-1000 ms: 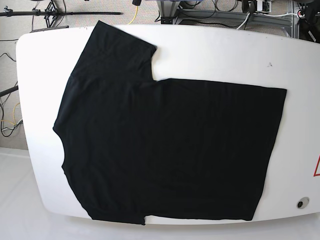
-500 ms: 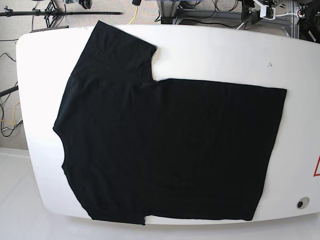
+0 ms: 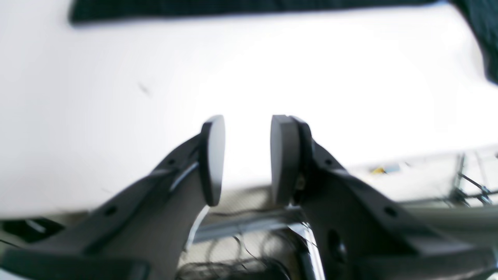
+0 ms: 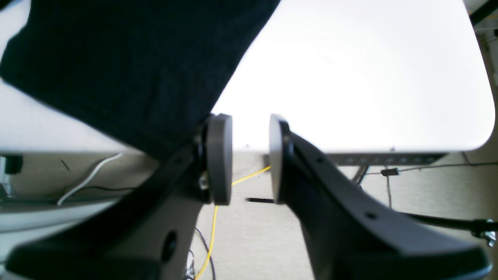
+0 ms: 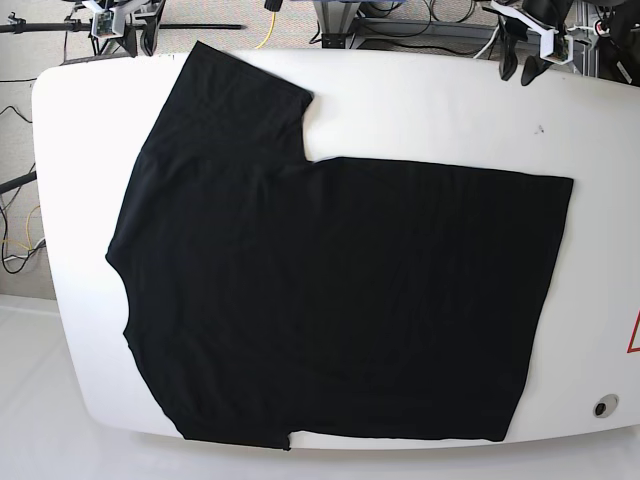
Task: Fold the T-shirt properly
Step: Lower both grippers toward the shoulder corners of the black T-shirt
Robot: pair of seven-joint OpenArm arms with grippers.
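The black T-shirt (image 5: 330, 290) lies spread flat, plain side up, on the white table (image 5: 430, 110), with one sleeve (image 5: 235, 95) reaching toward the far left corner. My left gripper (image 5: 520, 68) hangs over the table's far right edge, clear of the cloth. In the left wrist view the left gripper (image 3: 247, 159) is open and empty, and the T-shirt's edge (image 3: 233, 8) lies well ahead. At the far left corner my right gripper (image 5: 140, 38) sits beside the sleeve. Seen from the right wrist, the right gripper (image 4: 251, 159) is open and empty, the sleeve (image 4: 136, 58) just ahead to its left.
A small dark speck (image 5: 540, 128) marks the table near the far right. A round hole (image 5: 604, 406) and a red triangle mark (image 5: 634, 335) sit at the near right edge. Cables and stands (image 5: 400, 25) lie on the floor behind the table.
Both arms have come into the base view at the table's far corners. The T-shirt has not moved.
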